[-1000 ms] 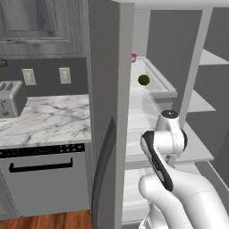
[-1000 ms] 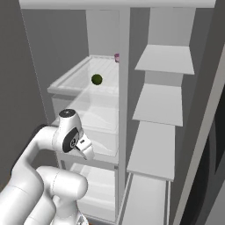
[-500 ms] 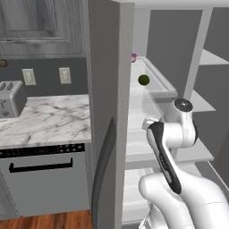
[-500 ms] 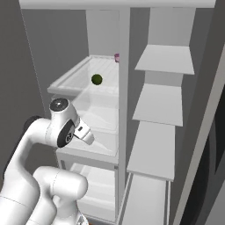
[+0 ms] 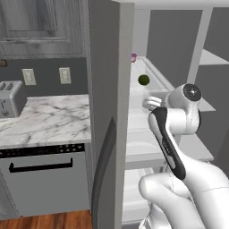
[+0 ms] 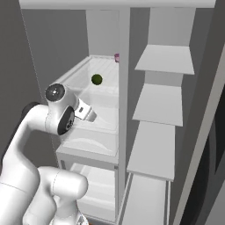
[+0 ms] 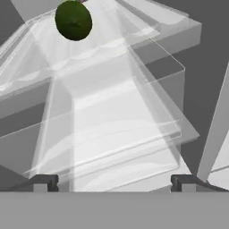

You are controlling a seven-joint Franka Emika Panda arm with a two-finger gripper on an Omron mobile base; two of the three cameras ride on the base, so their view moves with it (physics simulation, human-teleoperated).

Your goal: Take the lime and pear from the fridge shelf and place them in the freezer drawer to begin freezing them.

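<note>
From the left base view the lime (image 5: 143, 80) sits on the fridge shelf (image 5: 157, 80), a pink cup (image 5: 133, 57) behind it. The right base view shows the arm raised toward that shelf — likely lining up a reach. In the hand view the gripper (image 7: 114, 183) has its fingers wide apart and empty, aimed at the lime — well short of it.

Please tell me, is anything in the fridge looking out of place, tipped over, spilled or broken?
Nothing stands out. The lime sits alone on the clear fridge shelf, with a small pink cup farther back. No spill or damage is visible. The end effector is open and apart from the lime.
</note>
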